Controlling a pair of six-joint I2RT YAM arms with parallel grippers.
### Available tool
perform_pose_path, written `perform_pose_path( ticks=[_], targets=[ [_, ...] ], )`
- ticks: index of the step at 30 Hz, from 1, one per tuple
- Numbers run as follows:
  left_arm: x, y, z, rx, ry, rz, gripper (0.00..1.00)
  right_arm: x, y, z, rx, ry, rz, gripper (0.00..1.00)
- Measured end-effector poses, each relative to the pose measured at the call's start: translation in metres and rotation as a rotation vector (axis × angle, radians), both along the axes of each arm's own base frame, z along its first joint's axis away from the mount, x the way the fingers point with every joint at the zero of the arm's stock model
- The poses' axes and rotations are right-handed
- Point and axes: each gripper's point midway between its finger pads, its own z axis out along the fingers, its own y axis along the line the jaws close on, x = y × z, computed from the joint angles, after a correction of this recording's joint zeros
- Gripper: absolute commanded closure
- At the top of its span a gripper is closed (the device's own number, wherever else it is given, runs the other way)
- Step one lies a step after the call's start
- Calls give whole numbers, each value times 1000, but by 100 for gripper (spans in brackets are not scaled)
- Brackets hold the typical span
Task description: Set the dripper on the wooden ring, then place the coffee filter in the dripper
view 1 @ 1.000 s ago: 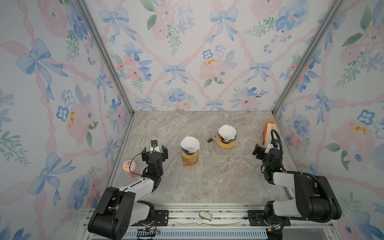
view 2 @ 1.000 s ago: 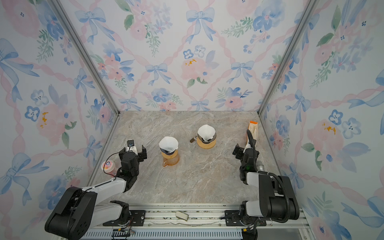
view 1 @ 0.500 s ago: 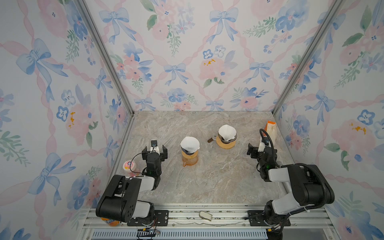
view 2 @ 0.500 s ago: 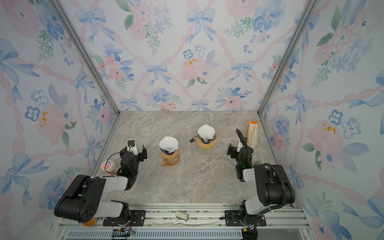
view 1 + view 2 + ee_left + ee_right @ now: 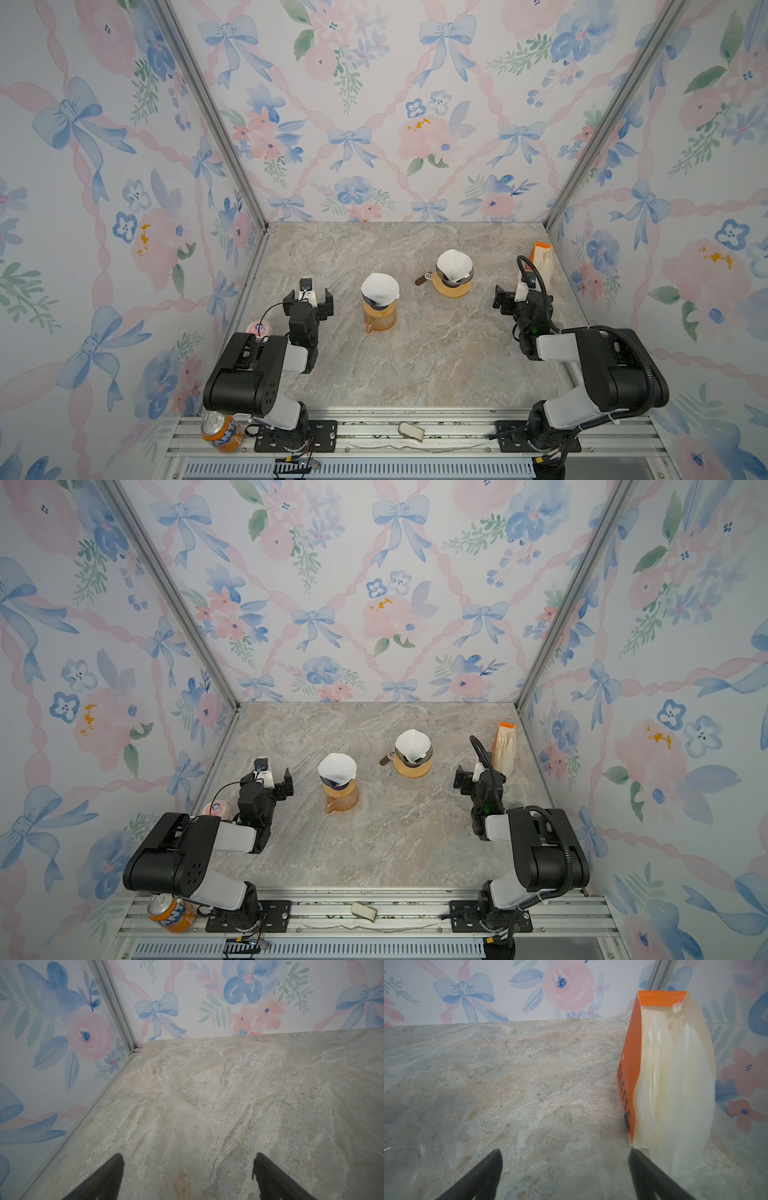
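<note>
Right gripper (image 5: 564, 1153): jaws spread, empty, low over the table (image 5: 415, 361), just beside the filter box (image 5: 670, 1076) at the right edge.
Left gripper (image 5: 188, 1156): spread, empty, near the left edge.
Handling: to draw a sheet from the box, pinch one rim only and lower it point-first.
Coffee filter (image 5: 379, 288): white paper cone, seated in the dripper (image 5: 376, 302) mid-table.

Beige-grey marble-patterned tabletop (image 5: 415, 361), bearing: amber glass carafe (image 5: 379, 319) standing upright left of centre; round wooden-based dripper (image 5: 452, 287) sitting further back to its right; orange cardboard box of white paper filters (image 5: 542, 261) standing by the right wall; small pink round tub (image 5: 256, 328) sitting at the left edge
</note>
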Motion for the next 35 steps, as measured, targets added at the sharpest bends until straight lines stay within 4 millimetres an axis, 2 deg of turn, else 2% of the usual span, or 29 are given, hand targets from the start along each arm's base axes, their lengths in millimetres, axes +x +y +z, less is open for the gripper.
perform_pose_path(
  ticks=[3, 11, 35],
  targets=[
    [0, 4, -4, -15, 3, 3, 2, 0, 0, 0, -4, 0, 1, 4],
    [2, -1, 1, -38, -24, -20, 2, 0, 1, 0, -6, 1, 5, 3],
    [2, -1, 1, -39, -23, -20, 2, 0, 2, 0, -7, 1, 8, 3]
  ],
)
